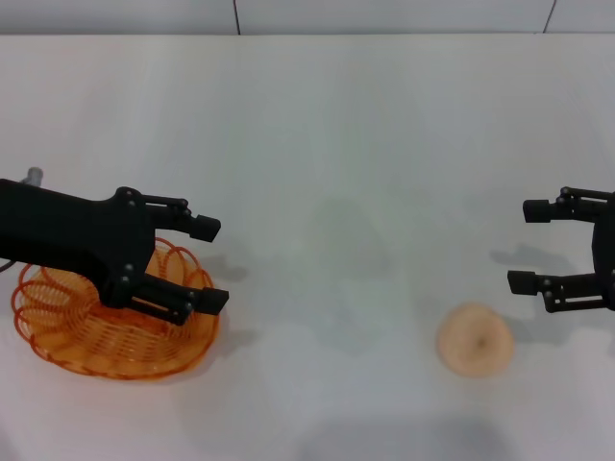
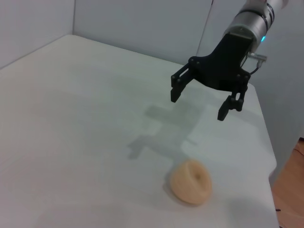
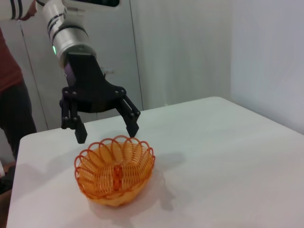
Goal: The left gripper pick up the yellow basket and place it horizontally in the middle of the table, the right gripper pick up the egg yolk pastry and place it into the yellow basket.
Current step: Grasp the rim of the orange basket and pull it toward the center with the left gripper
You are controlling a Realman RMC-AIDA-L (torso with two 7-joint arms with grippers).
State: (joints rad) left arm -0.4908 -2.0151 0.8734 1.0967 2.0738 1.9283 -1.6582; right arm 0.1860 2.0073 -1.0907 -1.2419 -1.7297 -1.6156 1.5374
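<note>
Firstly, the plain white flat table (image 1: 327,144): fills the head view, with a pale wall behind its far edge.

Oval translucent orange wire basket (image 1: 115,322) with looped scalloped rim: stands upright, mouth up, at the near left of the table. Long axis runs left to right in the head view. The right wrist view (image 3: 115,170) shows nothing inside it; part of the interior is hidden by the claw in the head view.

Left gripper (image 1: 206,264), a black two-fingered claw on a long black arm: hangs over the right half of the basket, fingers pointing right, spread wide and holding nothing. In the right wrist view (image 3: 106,130) its fingertips sit just above the far rim, one to either side; whether they touch the wire cannot be told. A silver-white segment with a green light sits above the claw there.

Right gripper (image 1: 529,245), a black two-fingered claw with short body: at the right edge, fingers pointing left, parted and empty, above the table.

Small round pale peach-beige pastry (image 1: 474,339) with a central dimple: lies flat on the table at the near right, near the right claw on its nearer side, well apart from the basket.
</note>
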